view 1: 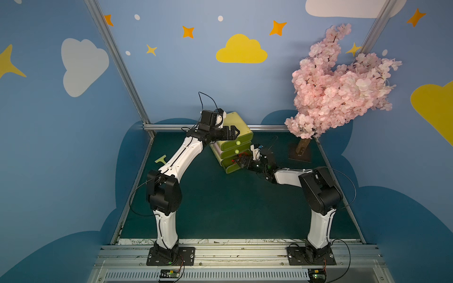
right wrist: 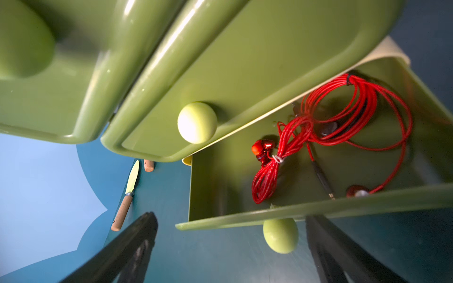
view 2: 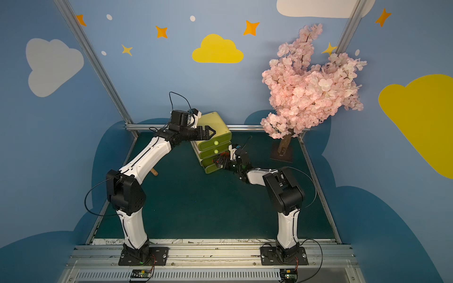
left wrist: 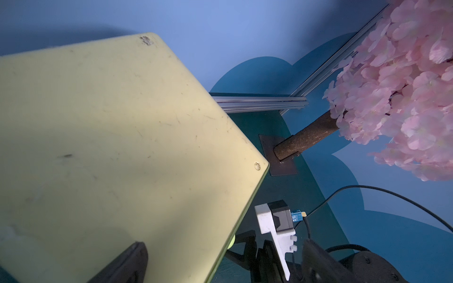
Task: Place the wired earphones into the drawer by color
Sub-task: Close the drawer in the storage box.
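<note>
Red earphones (right wrist: 289,144): two bundles inside the open drawer (right wrist: 343,205).
Right gripper (right wrist: 229,216) jaws wide apart, empty, facing it; left gripper (view 1: 234,132) likewise, over the cabinet (view 1: 236,121).

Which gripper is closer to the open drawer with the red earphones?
Right. The right gripper is open just in front of the open drawer; the left gripper is open higher up, over the cabinet top.

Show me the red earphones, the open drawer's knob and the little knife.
red earphones (right wrist: 266,182), right wrist view, on the bundled cable.
open drawer's knob (right wrist: 280,235), right wrist view, on its round front.
knife (right wrist: 121,212), right wrist view, on the wooden handle.
</note>
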